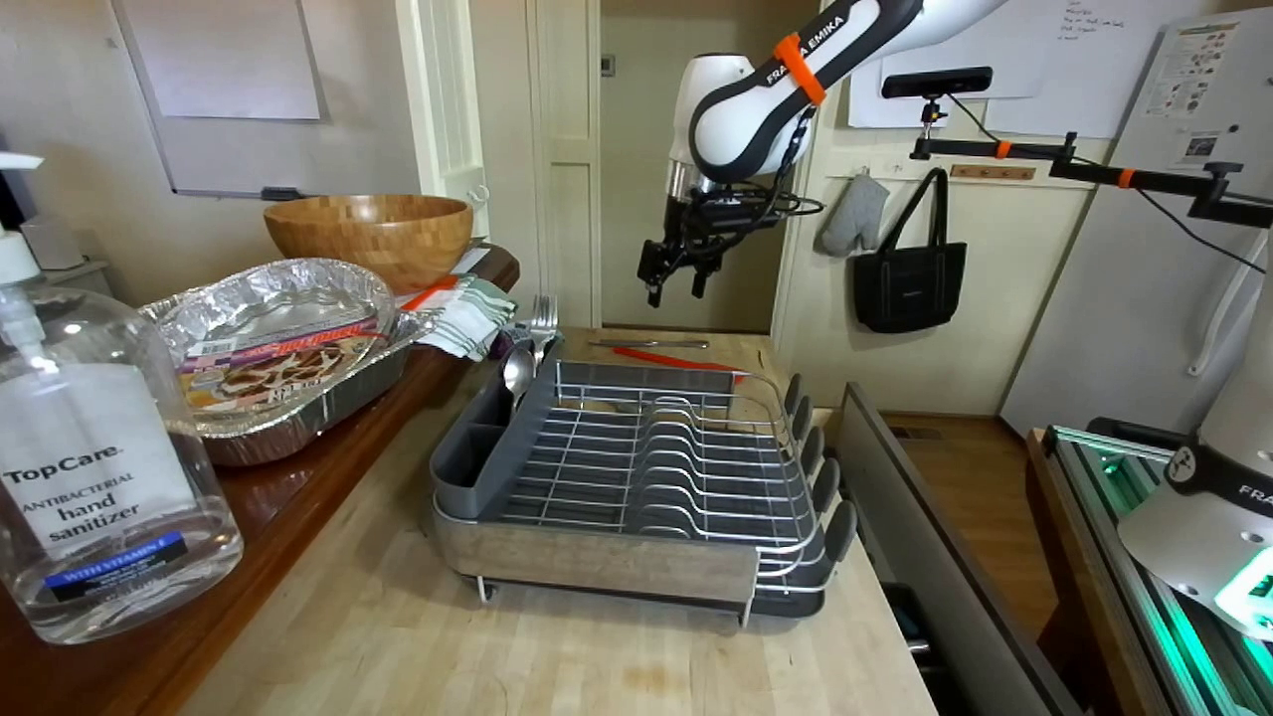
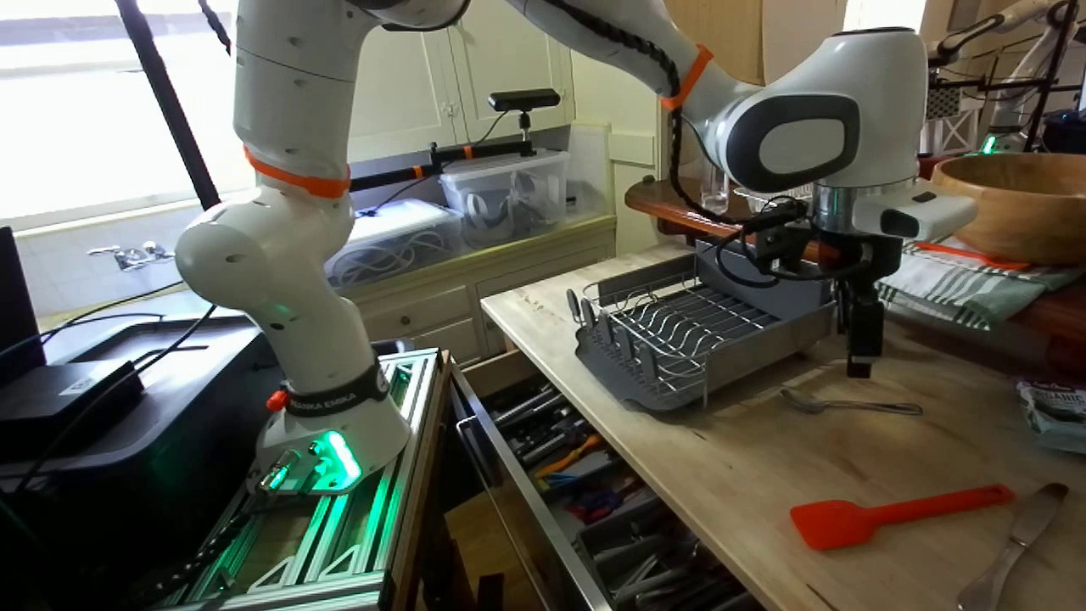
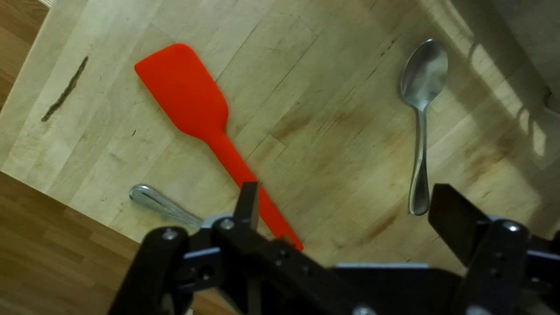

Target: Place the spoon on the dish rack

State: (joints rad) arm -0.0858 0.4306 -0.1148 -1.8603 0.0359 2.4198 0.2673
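Observation:
The silver spoon lies flat on the wooden table beside the dish rack; it shows in an exterior view and at the right of the wrist view. The wire dish rack with its dark grey tray stands on the table, also in an exterior view. My gripper hangs above the table past the rack's end; it also shows in an exterior view. In the wrist view, my gripper is open and empty, with the spoon's handle end near its right finger.
A red spatula and a knife lie on the table. Another spoon and forks stand in the rack's cutlery holder. An open drawer runs along the table's side. A foil pan sits on the raised ledge.

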